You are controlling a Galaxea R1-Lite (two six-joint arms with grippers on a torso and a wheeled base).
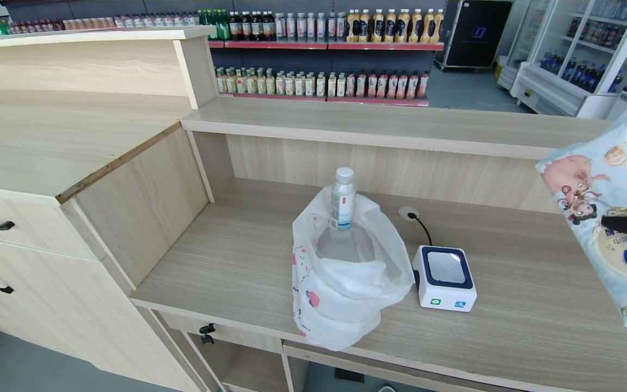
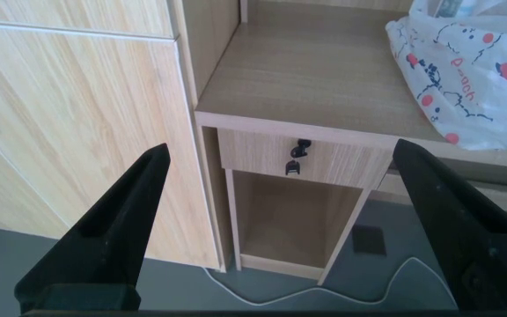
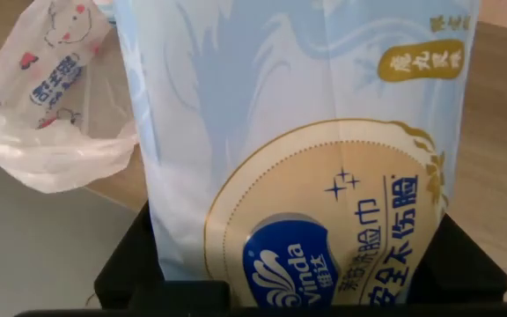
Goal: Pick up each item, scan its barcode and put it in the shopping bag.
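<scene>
1. In the right wrist view we see the right gripper (image 3: 297, 282) clamped on a soft blue and white pack (image 3: 297, 132). Its black fingers (image 3: 130, 269) press the pack from both sides.
2. In the head view this pack hangs in the air at the right edge of the frame, a little tilted. It is over the counter (image 1: 536, 310) and well apart from the other things.
3. The left gripper (image 2: 282, 151) has its jaws wide apart, and nothing is between them. It hangs higher than the counter top, facing a small drawer (image 2: 350, 167) with a key (image 2: 296, 160) in its lock.
4. The shopping bag (image 1: 340, 288), white plastic with small red and dark prints, stands open near the middle of the head view, at the front edge of the counter.
5. A clear bottle (image 1: 342, 201) with a white cap stands upright inside the bag, and its upper part rises over the rim.
6. The scanner (image 1: 445, 276), a white box with a dark-framed window on top, sits just beside the bag on its right side. A black cable (image 1: 422, 227) goes from it to a hole in the counter behind.
7. Shelves with drink bottles (image 1: 319, 81) fill the upper part of the frame.
</scene>
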